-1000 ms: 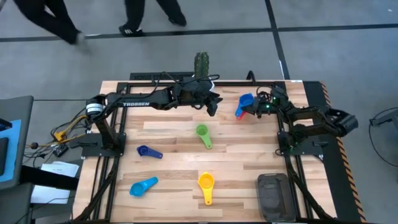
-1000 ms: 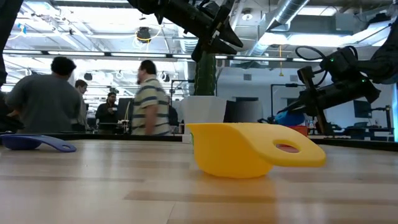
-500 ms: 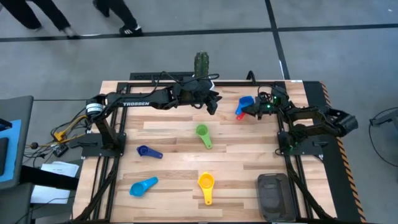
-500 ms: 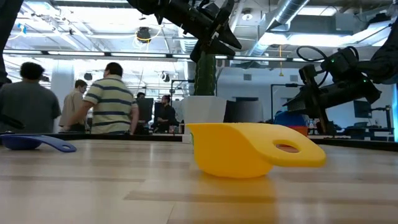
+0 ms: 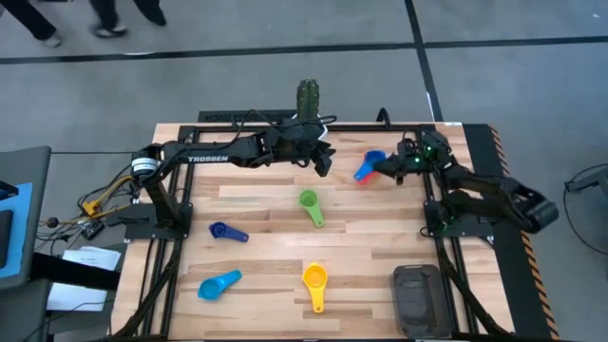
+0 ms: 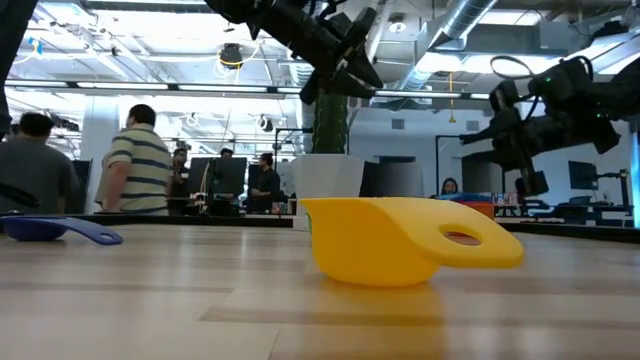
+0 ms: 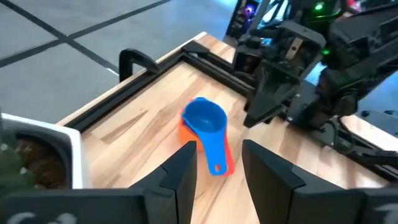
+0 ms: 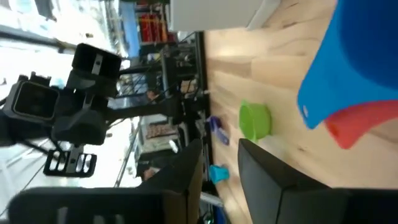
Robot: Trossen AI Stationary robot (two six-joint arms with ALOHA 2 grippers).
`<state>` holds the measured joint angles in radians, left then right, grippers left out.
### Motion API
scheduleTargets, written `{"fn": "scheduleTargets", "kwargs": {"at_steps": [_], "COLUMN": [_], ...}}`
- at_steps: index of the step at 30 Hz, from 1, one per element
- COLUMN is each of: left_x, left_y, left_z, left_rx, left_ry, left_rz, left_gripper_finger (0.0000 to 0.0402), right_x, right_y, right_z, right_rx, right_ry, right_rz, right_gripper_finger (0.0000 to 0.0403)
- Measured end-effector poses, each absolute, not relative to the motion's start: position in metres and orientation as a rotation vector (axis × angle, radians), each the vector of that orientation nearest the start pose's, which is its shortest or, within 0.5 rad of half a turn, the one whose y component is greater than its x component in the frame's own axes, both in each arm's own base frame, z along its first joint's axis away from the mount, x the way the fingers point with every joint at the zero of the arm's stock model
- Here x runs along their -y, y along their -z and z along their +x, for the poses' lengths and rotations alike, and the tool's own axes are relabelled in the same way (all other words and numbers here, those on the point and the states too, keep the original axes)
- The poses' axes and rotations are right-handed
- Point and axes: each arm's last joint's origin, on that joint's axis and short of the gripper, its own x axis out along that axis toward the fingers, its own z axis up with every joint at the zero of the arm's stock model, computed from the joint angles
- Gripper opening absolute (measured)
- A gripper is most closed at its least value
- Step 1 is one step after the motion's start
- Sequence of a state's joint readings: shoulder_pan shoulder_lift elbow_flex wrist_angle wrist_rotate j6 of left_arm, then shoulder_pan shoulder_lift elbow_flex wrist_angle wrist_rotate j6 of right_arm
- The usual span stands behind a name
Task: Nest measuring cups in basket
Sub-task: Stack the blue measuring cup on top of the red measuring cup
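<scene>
Nearest to us on the desk point(image 5: 275, 242), close to the front edge, lie the yellow measuring cup point(image 5: 315, 281) with its handle pointing forward, the light blue cup point(image 5: 218, 283) to its left, and the dark grey basket point(image 5: 418, 296) in the front right corner, with no cup inside it that we can see. In the low view the yellow cup point(image 6: 400, 240) sits upright, rim up. A little farther back we find the dark blue cup point(image 5: 226, 231) on the left side and the green cup point(image 5: 310, 206) near the middle, each lying apart from the others. Toward the far edge, a blue cup point(image 5: 372, 161) sits nested in a red cup point(image 5: 362, 173). Our right gripper point(image 5: 391, 165) hovers just beside this stack on its right, its fingers parted narrowly and holding nothing. Our left gripper point(image 5: 323, 163) hangs on the other side of the stack, raised above the desk, its fingers partly open and empty. Behind it, at the far edge, stands a cactus point(image 5: 309, 96) in a white pot point(image 7: 40, 155). Beyond the desk, people point(image 6: 135, 165) move about the room.
</scene>
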<state>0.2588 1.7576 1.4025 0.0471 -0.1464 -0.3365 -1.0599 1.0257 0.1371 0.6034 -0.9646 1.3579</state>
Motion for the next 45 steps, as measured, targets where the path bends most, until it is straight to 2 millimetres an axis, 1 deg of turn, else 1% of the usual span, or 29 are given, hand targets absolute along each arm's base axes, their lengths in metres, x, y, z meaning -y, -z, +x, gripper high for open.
{"fn": "scheduleTargets", "kwargs": {"at_steps": [3, 5, 8, 10, 14, 16, 18, 20, 24, 26, 29, 32, 36, 38, 40, 41, 43, 45], "left_x": [-0.109, -0.109, -0.110, -0.111, -0.113, -0.114, -0.114, -0.115, -0.117, -0.119, -0.122, -0.125, -0.127, -0.128, -0.127, -0.126, -0.125, -0.125], "left_y": [-0.304, -0.300, -0.277, -0.257, -0.230, -0.216, -0.200, -0.187, -0.178, -0.176, -0.179, -0.180, -0.179, -0.172, -0.159, -0.152, -0.144, -0.145], "left_z": [0.397, 0.401, 0.411, 0.420, 0.437, 0.446, 0.455, 0.462, 0.478, 0.484, 0.491, 0.492, 0.492, 0.495, 0.494, 0.497, 0.496, 0.497], "left_rx": [-0.243, -0.258, -0.329, -0.367, -0.346, -0.353, -0.372, -0.418, -0.472, -0.486, -0.459, -0.473, -0.485, -0.471, -0.526, -0.525, -0.569, -0.552], "left_ry": [-0.448, -0.442, -0.430, -0.406, -0.327, -0.315, -0.293, -0.277, -0.280, -0.288, -0.324, -0.346, -0.367, -0.372, -0.356, -0.353, -0.367, -0.369], "left_rz": [-0.328, -0.293, -0.239, -0.252, -0.269, -0.219, -0.129, -0.079, -0.119, -0.139, -0.126, -0.104, -0.059, -0.058, -0.073, -0.061, -0.040, -0.041], "left_gripper_finger": [0.0116, 0.0116, 0.0112, 0.0107, 0.0090, 0.0076, 0.0059, 0.0040, 0.0005, 0.0004, 0.0005, 0.0001, 0.0001, 0.0000, 0.0000, 0.0000, 0.0000, 0.0000], "right_x": [0.129, 0.126, 0.121, 0.117, 0.106, 0.100, 0.095, 0.089, 0.079, 0.075, 0.071, 0.068, 0.065, 0.063, 0.063, 0.062, 0.062, 0.062], "right_y": [-0.157, -0.162, -0.168, -0.169, -0.165, -0.161, -0.158, -0.154, -0.150, -0.148, -0.146, -0.143, -0.141, -0.144, -0.149, -0.151, -0.157, -0.162], "right_z": [0.099, 0.099, 0.098, 0.098, 0.100, 0.101, 0.102, 0.102, 0.105, 0.107, 0.109, 0.109, 0.109, 0.110, 0.112, 0.114, 0.117, 0.122], "right_rx": [-0.035, 0.000, 0.059, 0.073, 0.026, -0.008, -0.033, -0.061, -0.104, -0.119, -0.131, -0.151, -0.168, -0.208, -0.268, -0.295, -0.335, -0.348], "right_ry": [0.237, 0.273, 0.344, 0.395, 0.498, 0.559, 0.617, 0.676, 0.742, 0.757, 0.795, 0.831, 0.862, 0.891, 0.927, 0.944, 0.972, 0.995], "right_rz": [1.587, 1.561, 1.499, 1.464, 1.399, 1.383, 1.376, 1.388, 1.408, 1.402, 1.407, 1.398, 1.390, 1.384, 1.351, 1.332, 1.292, 1.260], "right_gripper_finger": [0.0103, 0.0091, 0.0068, 0.0050, 0.0012, 0.0009, 0.0017, 0.0023, 0.0012, 0.0006, 0.0012, 0.0014, 0.0006, 0.0006, 0.0007, 0.0007, 0.0005, 0.0004]}}
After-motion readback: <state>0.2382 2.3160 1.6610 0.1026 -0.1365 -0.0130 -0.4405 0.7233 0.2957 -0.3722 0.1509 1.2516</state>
